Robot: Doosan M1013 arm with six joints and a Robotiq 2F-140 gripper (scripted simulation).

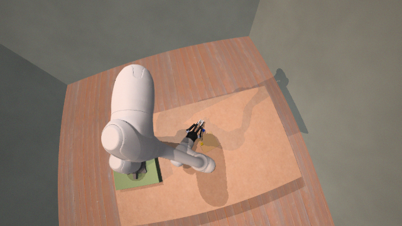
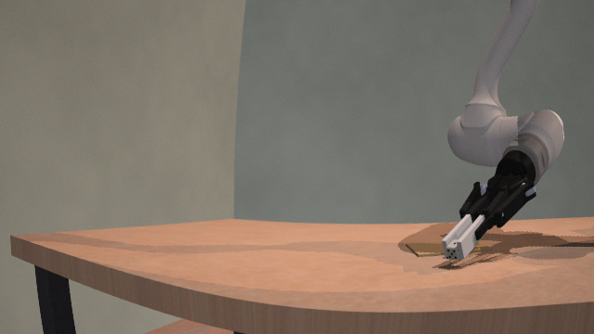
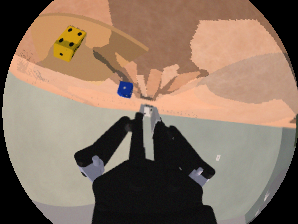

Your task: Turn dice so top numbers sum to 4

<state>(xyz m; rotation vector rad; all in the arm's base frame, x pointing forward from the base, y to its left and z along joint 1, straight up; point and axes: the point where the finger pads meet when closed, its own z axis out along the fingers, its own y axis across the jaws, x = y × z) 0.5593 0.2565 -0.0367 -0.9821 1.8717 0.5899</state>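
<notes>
My gripper (image 1: 201, 122) (image 2: 455, 248) (image 3: 147, 111) slants down low over the table and is shut on a white die (image 2: 453, 252) with black pips, held between the fingertips; its top number is unclear. A blue die (image 1: 203, 130) (image 3: 125, 89) lies on the table off the mat, just beside the fingertips; in the exterior view the fingers hide most of it. A yellow die (image 1: 201, 144) (image 3: 70, 43) lies on the thin yellowish mat (image 1: 210, 145) (image 2: 428, 250) (image 3: 95, 65). The wrist view shows its four-pip and one-pip faces; which is on top is hard to tell.
The pale tabletop (image 1: 257, 150) (image 2: 232, 269) carries the dice and mat. The arm stands on a green base block (image 1: 152, 172) at the left in the top view. The arm's forearm and wrist pass close to the mat there, and arm shadows fall over the mat.
</notes>
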